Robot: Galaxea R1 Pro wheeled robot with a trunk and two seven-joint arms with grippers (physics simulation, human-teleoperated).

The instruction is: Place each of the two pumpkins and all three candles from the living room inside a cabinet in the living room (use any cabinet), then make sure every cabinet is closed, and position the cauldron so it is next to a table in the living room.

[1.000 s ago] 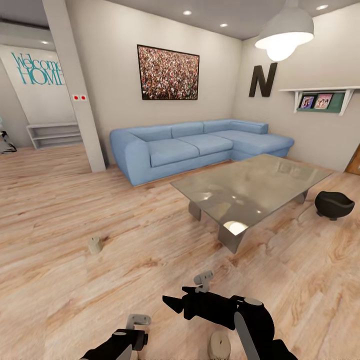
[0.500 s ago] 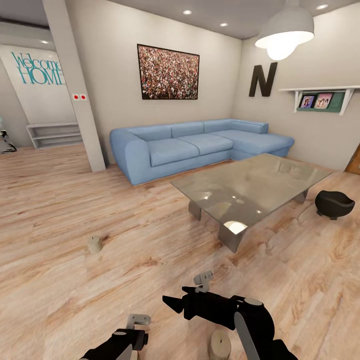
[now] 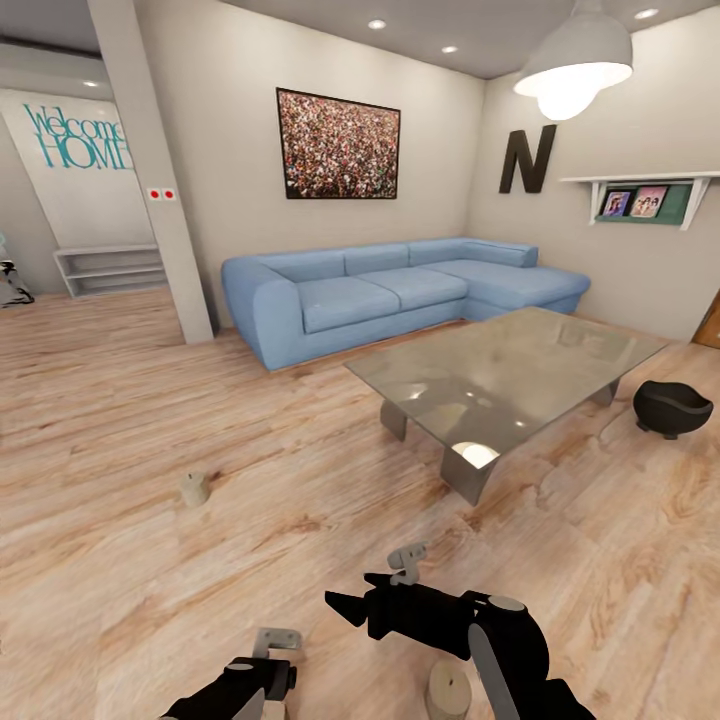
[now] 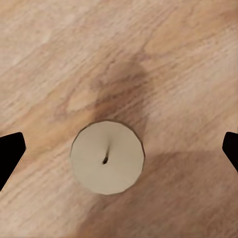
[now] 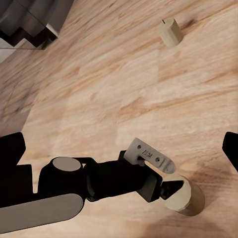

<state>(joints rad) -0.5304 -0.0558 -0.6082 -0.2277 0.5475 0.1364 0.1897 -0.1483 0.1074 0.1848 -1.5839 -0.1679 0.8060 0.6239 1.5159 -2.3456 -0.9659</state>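
Living room, wooden floor: the left gripper (image 4: 119, 148) hangs directly over a candle (image 4: 107, 157) standing on the boards, fingertips spread wide to either side and nothing between them, the same candle showing at the bottom edge of the head view beside the robot's arms. The right gripper (image 5: 119, 144), its tips at the picture's two edges, is likewise released and empty. A second candle (image 3: 194, 488) stands lower left on the floor and the cauldron (image 3: 671, 407) sits just right of the glass table (image 3: 505, 375), so collecting looks barely begun, with no cabinet or pumpkins to judge.
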